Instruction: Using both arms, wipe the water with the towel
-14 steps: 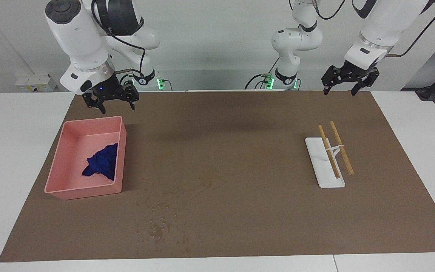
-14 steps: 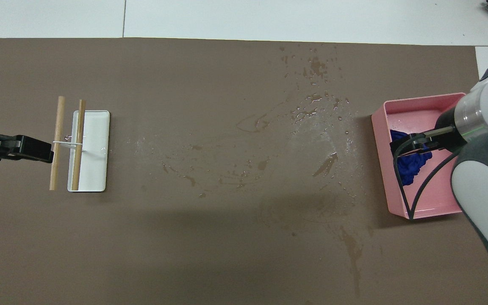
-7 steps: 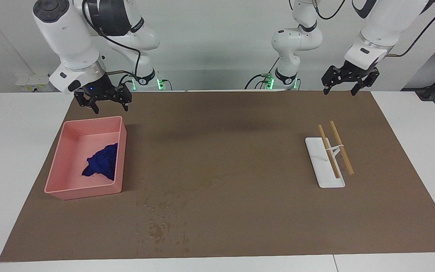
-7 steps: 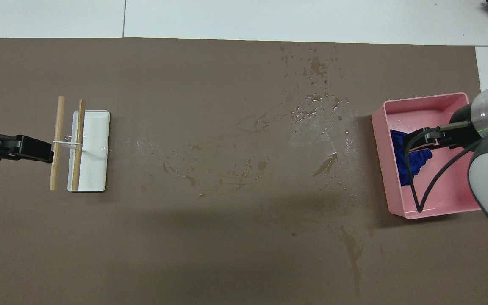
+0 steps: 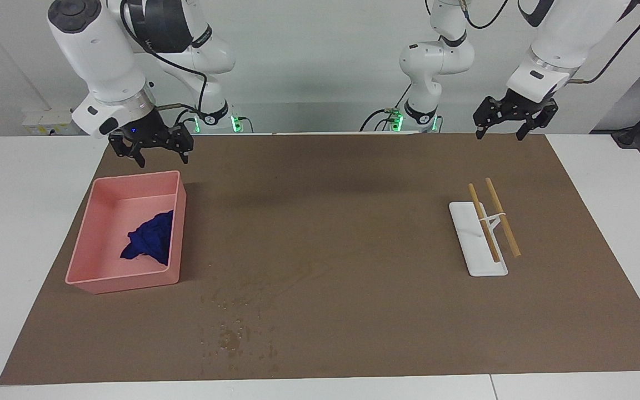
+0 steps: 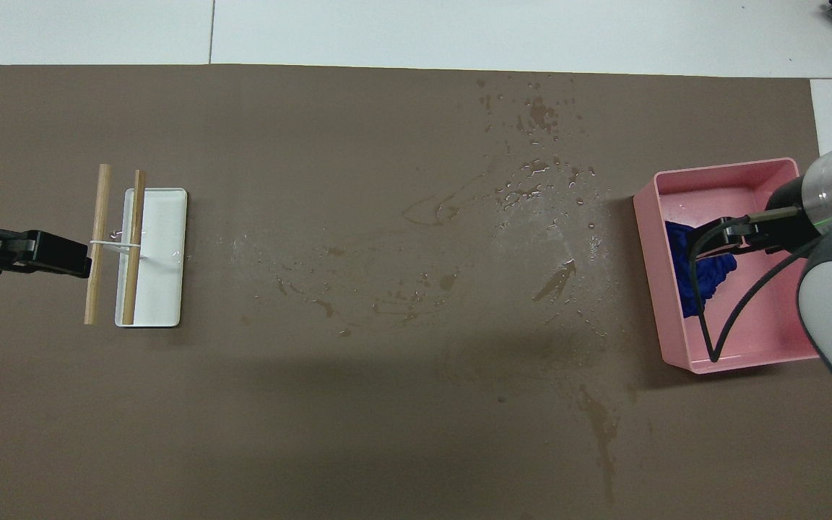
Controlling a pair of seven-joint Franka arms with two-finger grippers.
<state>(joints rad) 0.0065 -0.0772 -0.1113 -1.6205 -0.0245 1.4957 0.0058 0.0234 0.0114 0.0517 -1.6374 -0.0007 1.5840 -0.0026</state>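
Note:
The deep-blue towel (image 5: 150, 240) (image 6: 719, 273) lies crumpled in the pink tray (image 5: 84, 261) (image 6: 643, 274) at the right arm's end of the table. Water (image 5: 231, 336) (image 6: 539, 115) speckles the brown mat near the edge farthest from the robots. Thinner streaks and droplets (image 6: 531, 195) spread toward the mat's middle. My right gripper (image 5: 163, 161) (image 6: 723, 238) hangs open and empty, raised over the tray, apart from the towel. My left gripper (image 5: 499, 136) (image 6: 62, 254) hangs open and empty in the air over the mat at the left arm's end.
A white rectangular holder (image 5: 478, 244) (image 6: 159, 253) with two wooden sticks (image 5: 500, 216) (image 6: 100, 238) bound by a white band lies toward the left arm's end. The brown mat (image 5: 353, 222) covers most of the white table.
Over the first half second the right gripper shifted a little toward the right arm's end of the table, over the tray, and has since held still. The left arm has not moved.

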